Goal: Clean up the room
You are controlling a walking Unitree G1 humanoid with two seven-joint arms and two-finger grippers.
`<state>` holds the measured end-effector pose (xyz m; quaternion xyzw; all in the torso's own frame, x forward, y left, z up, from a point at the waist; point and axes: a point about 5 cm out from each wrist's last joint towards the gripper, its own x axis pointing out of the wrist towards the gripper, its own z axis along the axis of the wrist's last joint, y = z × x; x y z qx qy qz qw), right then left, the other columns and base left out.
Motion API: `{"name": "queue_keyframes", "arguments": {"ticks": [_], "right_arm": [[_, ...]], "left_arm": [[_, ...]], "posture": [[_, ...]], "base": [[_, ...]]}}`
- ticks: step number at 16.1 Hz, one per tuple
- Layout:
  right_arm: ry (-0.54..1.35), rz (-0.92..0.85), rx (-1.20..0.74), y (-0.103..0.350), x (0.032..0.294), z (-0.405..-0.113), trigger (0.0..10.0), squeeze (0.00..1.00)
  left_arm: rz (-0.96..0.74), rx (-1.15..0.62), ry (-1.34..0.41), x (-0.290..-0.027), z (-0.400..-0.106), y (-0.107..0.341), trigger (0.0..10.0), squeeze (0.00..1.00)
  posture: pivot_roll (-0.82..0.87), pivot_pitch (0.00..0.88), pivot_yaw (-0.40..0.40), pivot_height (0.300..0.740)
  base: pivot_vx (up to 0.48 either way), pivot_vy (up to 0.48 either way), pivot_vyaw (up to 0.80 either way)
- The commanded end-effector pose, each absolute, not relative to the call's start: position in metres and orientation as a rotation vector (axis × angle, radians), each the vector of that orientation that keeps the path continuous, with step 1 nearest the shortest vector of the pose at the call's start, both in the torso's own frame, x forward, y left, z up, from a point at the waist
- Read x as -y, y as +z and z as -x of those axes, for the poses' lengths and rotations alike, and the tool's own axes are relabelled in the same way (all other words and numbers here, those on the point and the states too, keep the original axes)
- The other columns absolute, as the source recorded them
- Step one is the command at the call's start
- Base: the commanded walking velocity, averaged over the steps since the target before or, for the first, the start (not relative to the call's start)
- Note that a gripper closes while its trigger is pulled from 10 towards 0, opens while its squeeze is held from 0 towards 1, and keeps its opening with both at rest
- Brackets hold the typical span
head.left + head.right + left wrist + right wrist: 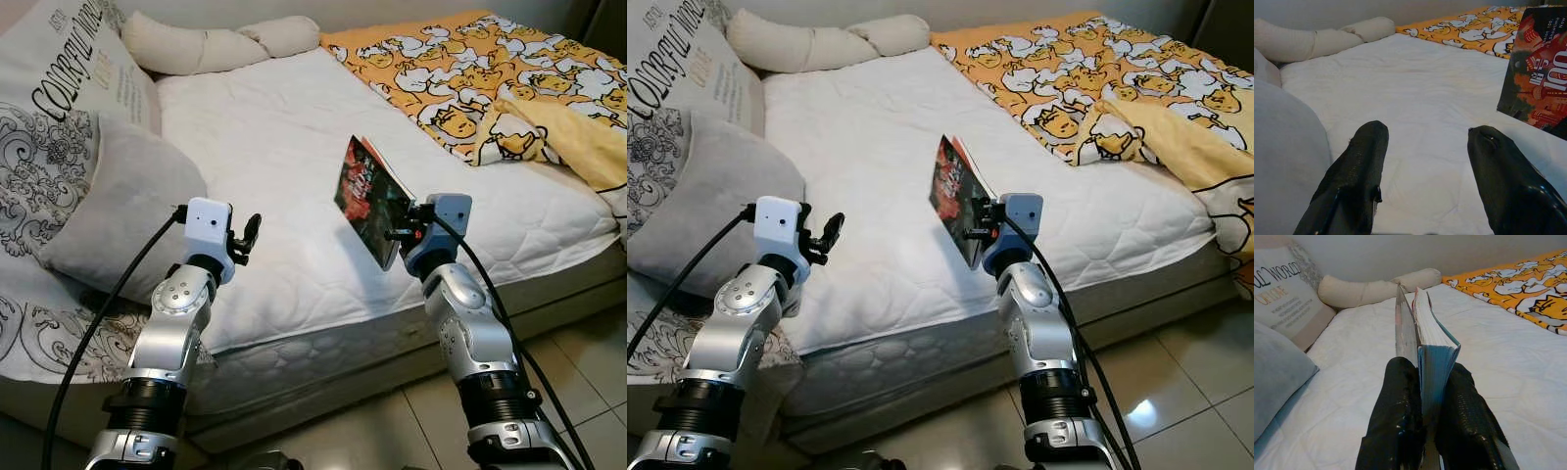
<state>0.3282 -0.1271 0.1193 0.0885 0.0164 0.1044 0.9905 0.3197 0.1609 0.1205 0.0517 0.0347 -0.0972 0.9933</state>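
A paperback book with a dark red and orange cover is held upright on edge above the white mattress, near the bed's front edge. My right gripper is shut on the book, with one black finger on each side of its lower end. My left gripper hovers open over the mattress to the left, next to a grey pillow. Nothing sits between its fingers, and the book's cover stands off to their side.
A printed pillow and a cream bolster lie at the head of the bed. A yellow cartoon-print blanket is bunched on the far right. Tiled floor runs along the bed's front edge.
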Motion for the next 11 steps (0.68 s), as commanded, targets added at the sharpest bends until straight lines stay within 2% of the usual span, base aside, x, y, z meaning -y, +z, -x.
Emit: {"name": "queue_keyframes", "arguments": {"ticks": [1, 5, 7, 11], "right_arm": [[0.225, -0.173, 0.023, 0.1328, 0.1245, -0.3307, 10.0, 0.0], [0.217, -0.157, 0.021, 0.132, 0.126, -0.3313, 10.0, 0.0], [0.235, -0.073, 0.02, 0.132, 0.1237, -0.3314, 10.0, 0.0], [0.28, -0.044, 0.013, 0.1307, 0.1176, -0.3299, 10.0, 0.0]], "left_arm": [[-0.108, -0.043, -0.191, -0.1628, -0.3215, 0.1284, 10.0, 0.0], [-0.106, -0.045, -0.191, -0.1636, -0.3217, 0.1283, 10.0, 0.0], [-0.103, -0.048, -0.189, -0.1639, -0.3219, 0.1281, 10.0, 0.0], [-0.1, -0.053, -0.189, -0.1642, -0.322, 0.1279, 10.0, 0.0]], "posture": [[-0.02, 0.0, 0.08, 0.74], [-0.02, 0.0, 0.081, 0.74], [-0.02, 0.0, 0.08, 0.74], [-0.01, 0.0, 0.08, 0.74]], "base": [[0.0, 0.0, 0.0], [0.199, 0.0, 0.0], [0.277, 0.0, 0.0], [0.279, 0.0, 0.8]]}}
